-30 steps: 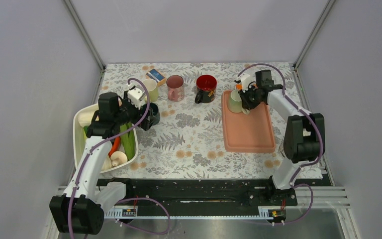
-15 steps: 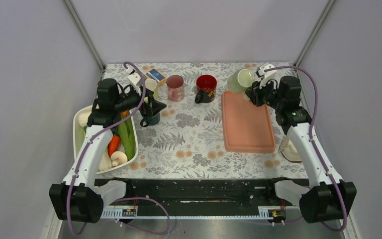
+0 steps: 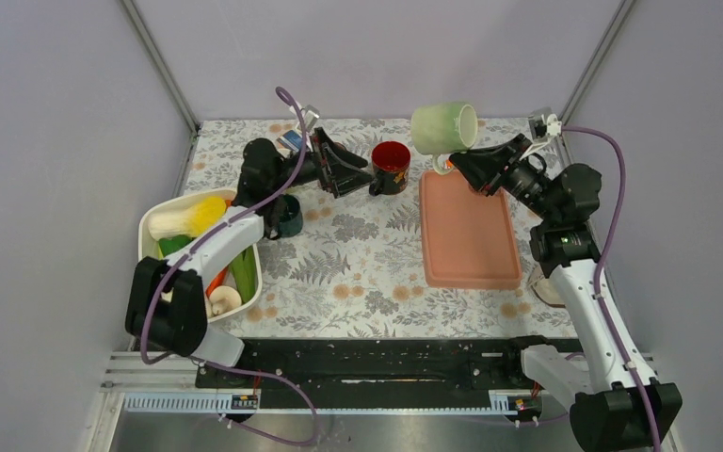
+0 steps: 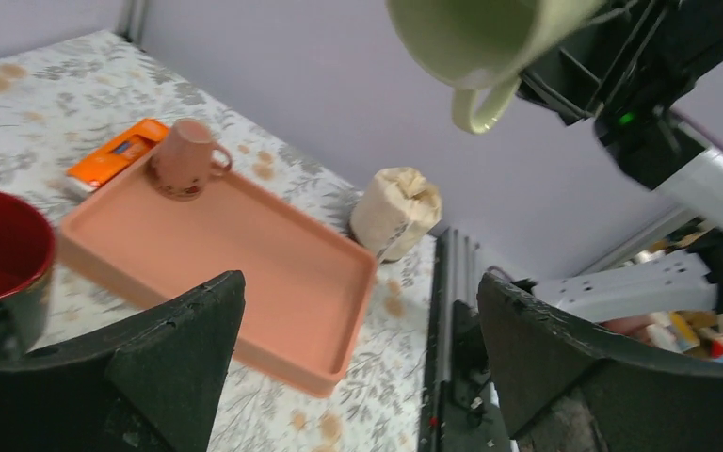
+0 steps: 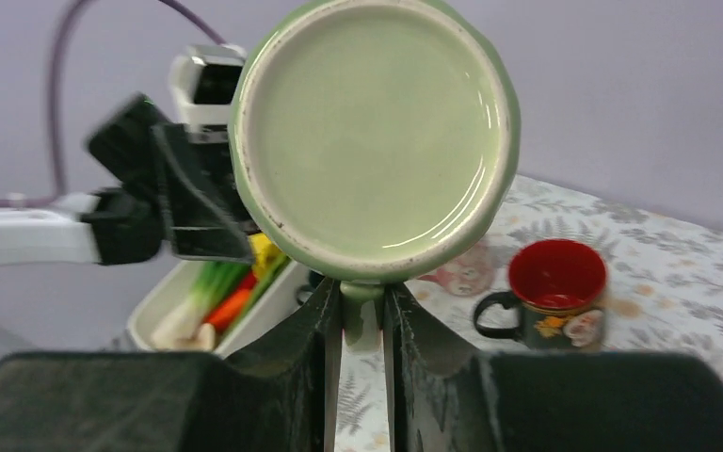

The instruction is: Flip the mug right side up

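Note:
My right gripper (image 3: 454, 162) is shut on the handle of a pale green mug (image 3: 442, 127) and holds it high above the far end of the salmon tray (image 3: 471, 254). The mug lies on its side. In the right wrist view its base (image 5: 374, 127) faces the camera, with the handle pinched between my fingers (image 5: 362, 301). The mug also shows at the top of the left wrist view (image 4: 471, 38). My left gripper (image 3: 348, 171) is open and empty, just left of the red-lined dark mug (image 3: 391, 167), jaws wide apart (image 4: 358, 282).
A dark teal mug (image 3: 288, 217) stands by the white tub of vegetables (image 3: 155, 273). A pink mug (image 5: 461, 270) is near the red-lined one (image 5: 557, 282). A pink mug (image 4: 184, 160) and orange box (image 4: 118, 155) sit by the tray's far edge. A cream roll (image 3: 544, 282) is right of the tray.
My right gripper lifted the green mug off the tray's far end and tipped it onto its side in the air. My left gripper left the teal mug and swung toward the red-lined mug.

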Motion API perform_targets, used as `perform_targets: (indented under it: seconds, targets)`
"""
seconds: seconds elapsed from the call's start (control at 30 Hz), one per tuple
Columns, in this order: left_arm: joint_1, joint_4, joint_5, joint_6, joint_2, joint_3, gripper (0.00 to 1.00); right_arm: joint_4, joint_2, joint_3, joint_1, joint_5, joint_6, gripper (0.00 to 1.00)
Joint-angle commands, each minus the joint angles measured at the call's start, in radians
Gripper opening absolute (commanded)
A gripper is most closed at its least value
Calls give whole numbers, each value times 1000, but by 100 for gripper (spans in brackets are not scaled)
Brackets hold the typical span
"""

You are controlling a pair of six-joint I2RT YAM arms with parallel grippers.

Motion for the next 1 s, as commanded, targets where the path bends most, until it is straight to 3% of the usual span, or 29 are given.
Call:
perform_targets:
  seconds: [0.0,0.07,0.27,0.57,0.97]
  targets:
    - [-32,552,34,-430,85,-26,96,444,-7,-58,-1,-100,386,0]
    - [-48,645,28,-484,107,-42,96,551,-1,-103,1,-98,484,0]
    - [-99,658,16,-484,116,-65,96,656,13,-158,37,-73,577,0]
    - [-163,679,29,-508,145,-37,93,745,77,-172,117,-58,607,0]
    - [-167,739,39,-566,173,-6,89,758,134,-212,199,-42,542,0]
